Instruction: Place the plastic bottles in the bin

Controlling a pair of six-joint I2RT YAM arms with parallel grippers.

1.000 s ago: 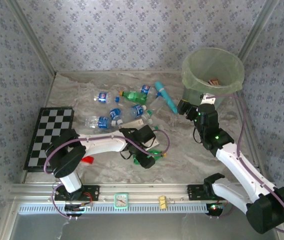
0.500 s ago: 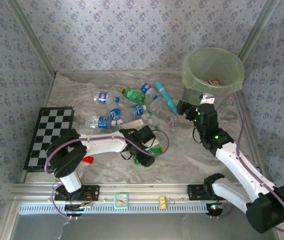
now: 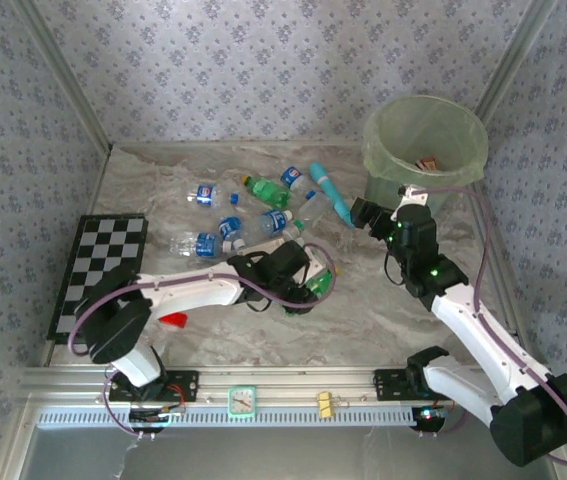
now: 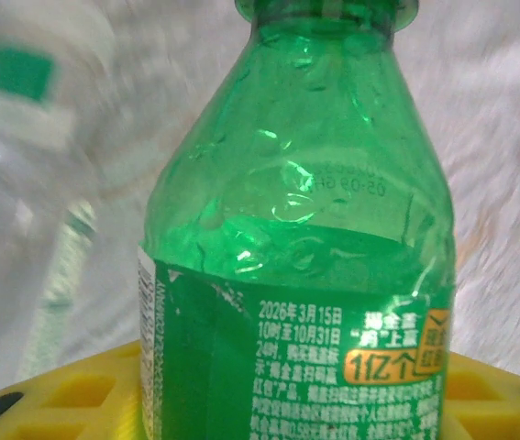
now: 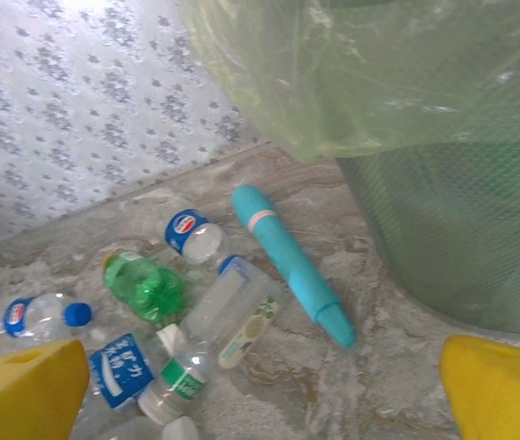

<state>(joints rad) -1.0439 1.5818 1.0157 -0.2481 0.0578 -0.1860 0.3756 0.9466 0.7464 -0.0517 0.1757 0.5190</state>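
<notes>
- The left gripper (image 3: 306,289) was spread wide a second ago, low over a green bottle (image 4: 296,238) lying near the near edge of the bench (image 3: 363,320). Now its yellow pads (image 4: 49,403) sit against both sides of that bottle's labelled body.
- The arm has also swung away from the near edge toward the middle of the bench, and the bottle has travelled with it. I judge it gripped and picked up, so the carry to the bin (image 3: 378,165) comes next.
- In the left wrist view the bottle's long axis runs across the gripper, with the neck at the top of the view and the labelled body between the pads. From above, that puts the neck roughly toward the right edge.
- The right gripper (image 5: 260,367) has hardly moved. It hovers just beside the bin at the far right corner with its fingers wide apart and nothing between them.
- The other bottles (image 3: 243,215) lie scattered toward the far edge at mid-bench, with a teal tube (image 5: 292,266) between them and the bin.
</notes>
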